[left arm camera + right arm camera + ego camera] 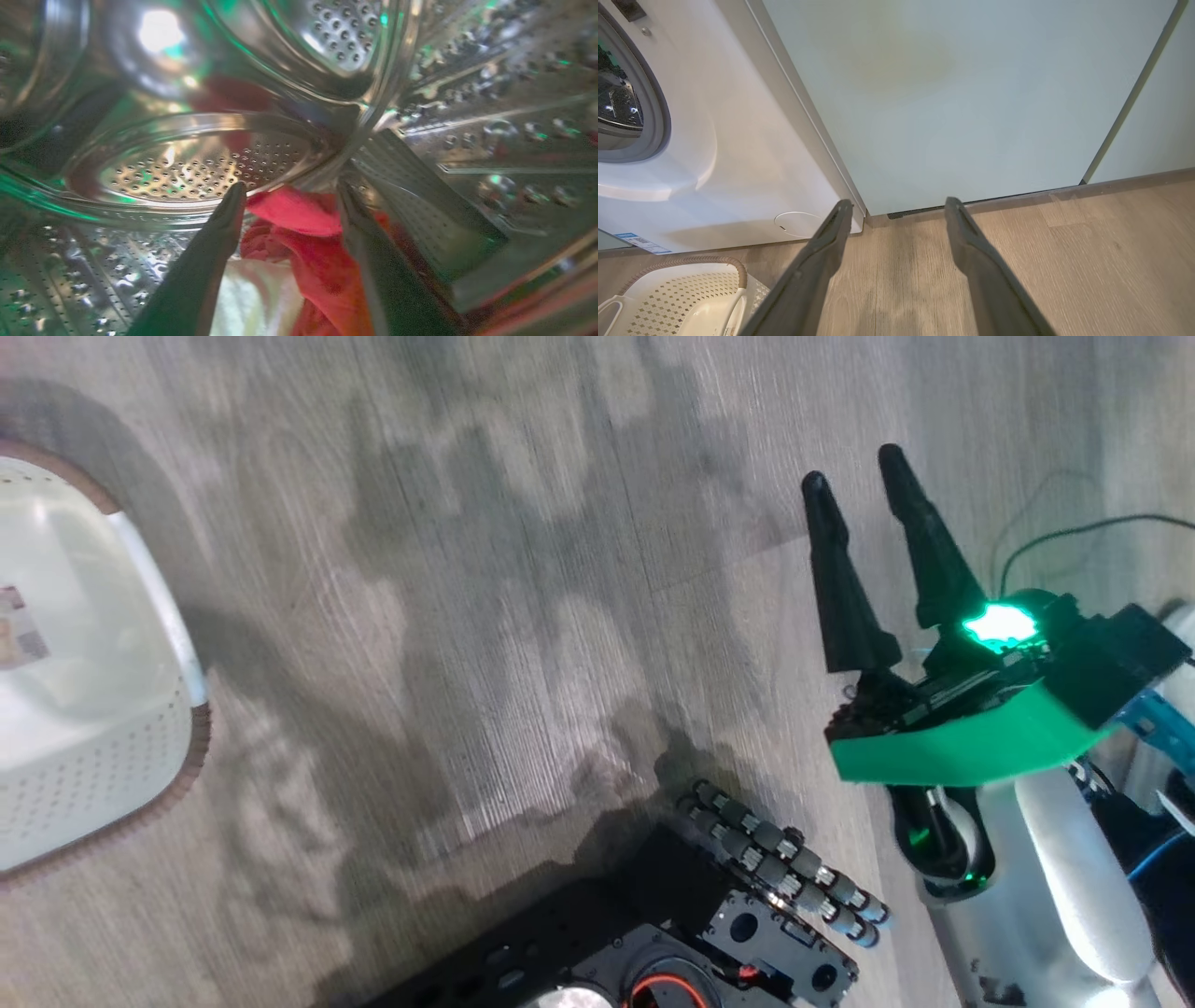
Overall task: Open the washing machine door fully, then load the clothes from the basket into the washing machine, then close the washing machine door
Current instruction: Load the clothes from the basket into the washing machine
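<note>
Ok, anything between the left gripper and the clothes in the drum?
Nothing visible. The left gripper is open inside the drum, and the red and white clothes lie directly between and below its fingers, with no other item in front of them.

See only the right part of the basket (140,616), cropped at the head view's left edge; cannot read its label sticker (17,627), too blurred. Cannot identify the black machinery (653,943) cut by that view's bottom edge. Inside the steel drum (196,168), smeared across the left wrist view, see the clothes (299,219) only partly: hidden behind the spread fingers of the left gripper (293,189), cropped below. Cannot tell one garment from another. In the right wrist view, get just a slice of the washing machine (738,140), cut off left and top; cannot read its blue sticker (640,240).
</note>
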Available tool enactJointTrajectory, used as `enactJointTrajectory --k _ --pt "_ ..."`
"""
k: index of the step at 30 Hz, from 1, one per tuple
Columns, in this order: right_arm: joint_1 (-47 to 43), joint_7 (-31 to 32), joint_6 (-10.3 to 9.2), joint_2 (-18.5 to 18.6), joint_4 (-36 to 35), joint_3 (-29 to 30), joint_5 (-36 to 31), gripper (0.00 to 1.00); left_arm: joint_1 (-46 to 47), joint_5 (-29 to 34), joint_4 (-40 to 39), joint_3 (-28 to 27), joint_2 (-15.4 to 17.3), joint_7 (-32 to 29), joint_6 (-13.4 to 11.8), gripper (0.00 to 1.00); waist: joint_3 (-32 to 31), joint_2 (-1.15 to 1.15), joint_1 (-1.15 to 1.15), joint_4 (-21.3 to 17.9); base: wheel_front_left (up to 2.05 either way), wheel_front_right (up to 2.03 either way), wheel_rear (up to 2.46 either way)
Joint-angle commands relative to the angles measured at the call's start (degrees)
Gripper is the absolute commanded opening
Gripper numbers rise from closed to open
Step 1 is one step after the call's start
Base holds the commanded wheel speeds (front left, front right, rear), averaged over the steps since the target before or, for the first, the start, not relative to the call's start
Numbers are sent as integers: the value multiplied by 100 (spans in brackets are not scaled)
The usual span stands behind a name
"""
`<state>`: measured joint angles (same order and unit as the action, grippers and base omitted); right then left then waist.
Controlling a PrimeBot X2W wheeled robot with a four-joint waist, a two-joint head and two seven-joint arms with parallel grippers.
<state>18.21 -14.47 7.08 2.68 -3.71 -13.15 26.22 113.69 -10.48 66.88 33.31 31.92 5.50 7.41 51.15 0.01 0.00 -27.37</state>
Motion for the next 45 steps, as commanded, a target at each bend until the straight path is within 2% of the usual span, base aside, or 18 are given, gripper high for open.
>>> enactJointTrajectory --k 1,14,24,28,33,45 --pt "-147 -52 41 20 -136 -32 -34 100 3 -51 -128 25 29 50 5 100 -101 -1 0 94 0 0 0" --pt "-192 -52 41 20 -88 472 -535 100 -1441 -972 -77 246 -300 615 7 100 -1019 -1 0 767 0 0 0" --pt "-391 -52 41 20 21 868 -910 100 -2931 -1413 -538 342 -457 895 -20 100 -1955 -1 0 1304 0 0 0" --pt "-498 -52 41 20 82 945 -1022 100 -3760 -1679 -913 121 -591 938 -298 100 -2413 -1 0 1491 0 0 0" --pt "-625 -52 41 20 126 1026 -1128 100 -4733 -1931 -1755 -196 -721 947 -566 100 -2840 -1 0 1679 0 0 0" --pt "-1074 -52 41 20 237 1154 -1329 100 -7807 -1816 -4765 -727 -823 949 -1858 100 -3984 -1 0 2041 0 0 0"
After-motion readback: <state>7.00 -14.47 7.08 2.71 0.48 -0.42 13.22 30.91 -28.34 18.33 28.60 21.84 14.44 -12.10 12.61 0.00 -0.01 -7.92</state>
